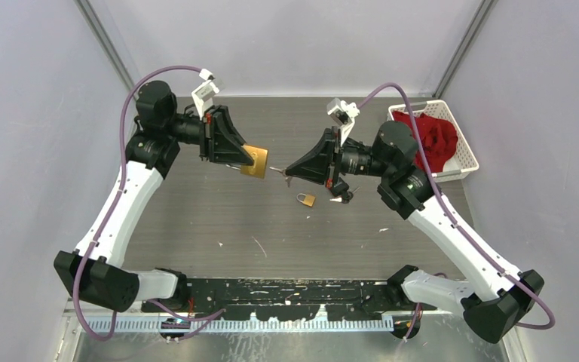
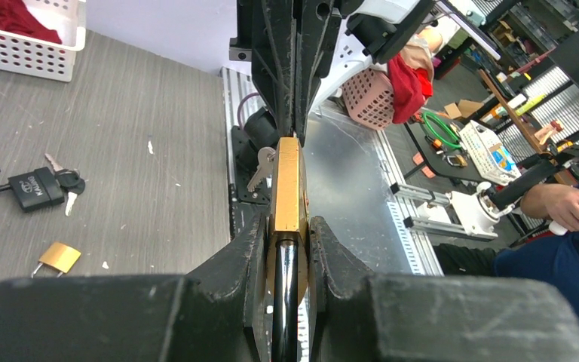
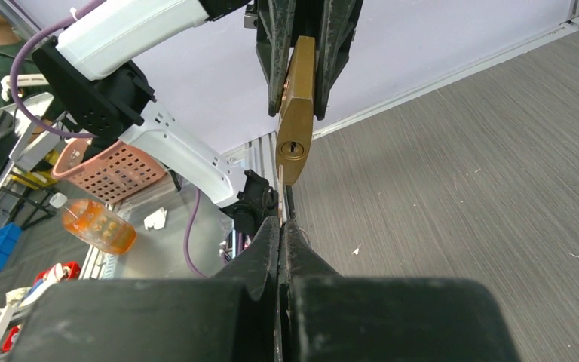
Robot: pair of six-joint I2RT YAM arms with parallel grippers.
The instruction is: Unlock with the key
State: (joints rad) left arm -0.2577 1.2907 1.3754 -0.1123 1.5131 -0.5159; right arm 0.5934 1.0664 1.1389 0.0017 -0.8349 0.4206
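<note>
My left gripper is shut on a large brass padlock and holds it above the table, keyhole end toward the right arm. In the left wrist view the padlock sits edge-on between the jaws, shackle inward. My right gripper is shut on a small silver key, its tip just short of the padlock. In the right wrist view the key shows as a thin blade below the padlock and its keyhole. The key also shows in the left wrist view.
A small brass padlock and a black padlock with keys lie on the table under the right gripper; both show in the left wrist view, the brass one and the black one. A white basket with red cloth stands at the back right.
</note>
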